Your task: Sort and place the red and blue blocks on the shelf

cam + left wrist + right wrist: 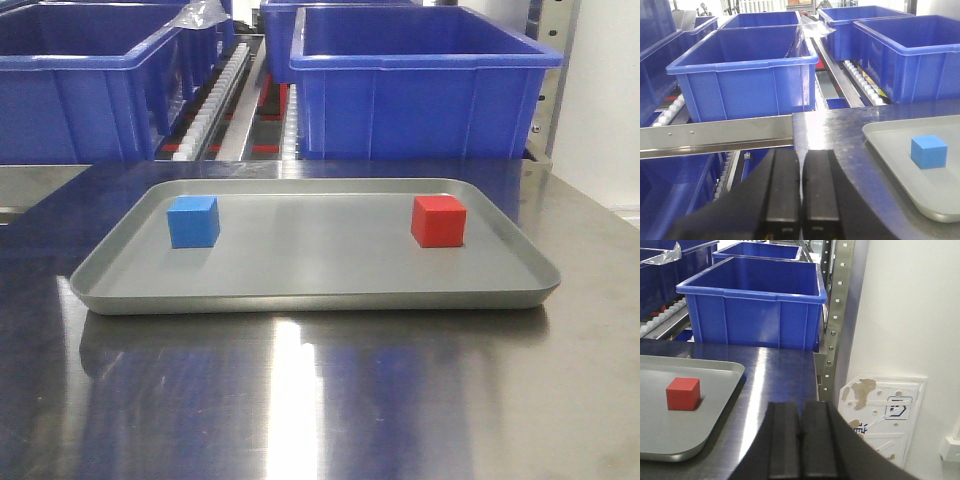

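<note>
blocks first: the blue block [194, 221] sits near the left end of the grey tray [300, 290] and the red block [439, 221] near its right end. they are well apart, both flat on the tray floor, and nothing touches them. the tray lies on the shiny steel table [300, 400], in front of the shelf [834, 300], where big blue bins [420, 90] stand on the roller tracks.

the left gripper [800, 160] hangs off the tray's left side, its jaws pressed together to a thin seam with nothing between them. the right gripper [801, 412] is the same on the right side, closed tight and empty. neither is over its block yet, so i judge the task barely begun.

what could go wrong:
- coming down with the jaws closed would knock a cube across the smooth tray instead of grasping it.
- a low approach from the side could catch the tray's raised rim and drag the loose tray over the slick table.
- a cube this small may twist or pop out if pinched off-centre.
- carrying too low toward the shelf risks hitting the tall bin walls.
- the colours could end up in the wrong places.
</note>
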